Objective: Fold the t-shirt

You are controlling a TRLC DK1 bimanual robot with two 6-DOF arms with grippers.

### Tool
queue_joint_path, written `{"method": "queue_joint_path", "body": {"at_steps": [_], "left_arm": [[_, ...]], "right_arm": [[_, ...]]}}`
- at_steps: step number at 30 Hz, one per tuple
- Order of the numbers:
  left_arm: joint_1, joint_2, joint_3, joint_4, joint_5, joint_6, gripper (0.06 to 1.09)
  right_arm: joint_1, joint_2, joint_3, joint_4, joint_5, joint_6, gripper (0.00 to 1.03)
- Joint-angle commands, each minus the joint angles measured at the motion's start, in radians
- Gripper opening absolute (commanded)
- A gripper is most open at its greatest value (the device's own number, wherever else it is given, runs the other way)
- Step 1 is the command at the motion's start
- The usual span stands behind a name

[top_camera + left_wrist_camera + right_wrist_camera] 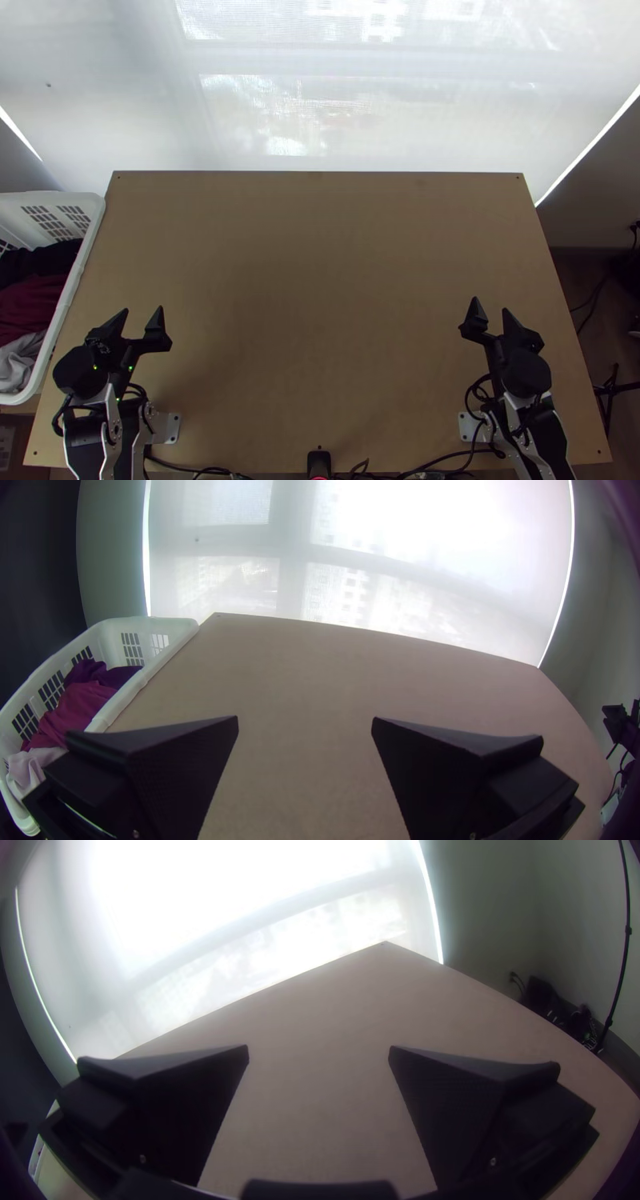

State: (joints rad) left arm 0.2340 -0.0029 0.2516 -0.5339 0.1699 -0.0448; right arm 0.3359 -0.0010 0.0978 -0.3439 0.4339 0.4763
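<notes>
Top view: table (320, 280) bare wood, pale blind (400, 144) behind its far edge. White basket (88, 248) sits on my left, rim against the table's side edge. In it: dark cloth (36, 260), maroon cloth (32, 308), light grey cloth (18, 364), all bunched. If the t-shirt's here it's one of those; I can't tell which. Cables (180, 466) run along the near edge, with a small black device (319, 462) mid-edge. Black stand (612, 390) off the right side, near the table.

Both arms folded back close to their bases. Left gripper (142, 310) over the near left part, near the basket, pointing up toward the far edge, fingers wide apart, gap unfilled. Right gripper (490, 305) mirrors it at near right, also spread, leaning slightly inward. The two are well apart.

Left wrist view: my left gripper (305, 719) has its fingers parted on either side, bare wood between them. Basket rim runs alongside the table edge, so that's the obstacle for this arm. The maroon cloth lies between the dark and light pieces.

Right wrist view: right gripper (319, 1048) parted too, tabletop between the tips. Past the table edge: a thin black pole (627, 930) by the wall, dark gear (543, 997) on the floor.
</notes>
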Motion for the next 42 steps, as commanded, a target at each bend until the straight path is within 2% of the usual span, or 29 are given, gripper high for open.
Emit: {"method": "queue_joint_path", "body": {"at_steps": [1, 27, 28, 31, 34, 37, 40, 42], "left_arm": [[0.001, 0.001, 0.0, 0.0, 0.0, 0.0, 1.03], [-0.002, -0.002, 0.003, -0.008, 0.0, -0.007, 1.03], [-0.001, -0.002, 0.008, -0.017, -0.015, -0.007, 1.03], [0.002, -0.002, 0.012, -0.023, -0.164, -0.007, 1.03], [0.014, 0.0, 0.035, -0.023, -0.176, 0.005, 1.03], [0.013, 0.004, 0.074, -0.028, -0.181, 0.005, 1.03], [0.047, 0.021, 0.107, -0.034, -0.198, 0.01, 1.03], [0.08, 0.043, 0.133, -0.024, -0.198, 0.013, 1.03]], "right_arm": [[0.0, -0.001, 0.0, 0.0, 0.0, -0.001, 0.98], [0.003, -0.001, 0.0, 0.0, 0.0, 0.001, 0.98], [0.012, -0.001, 0.0, 0.0, 0.0, 0.002, 0.98], [0.026, -0.001, 0.0, 0.0, 0.0, 0.001, 0.98], [0.035, -0.001, 0.0, 0.0, 0.0, 0.005, 0.98], [0.068, -0.002, 0.002, -0.012, 0.0, 0.064, 0.98], [0.074, -0.002, 0.006, 0.019, 0.0, 0.028, 0.98], [0.078, -0.001, 0.014, 0.08, -0.04, -0.054, 0.98]]}}
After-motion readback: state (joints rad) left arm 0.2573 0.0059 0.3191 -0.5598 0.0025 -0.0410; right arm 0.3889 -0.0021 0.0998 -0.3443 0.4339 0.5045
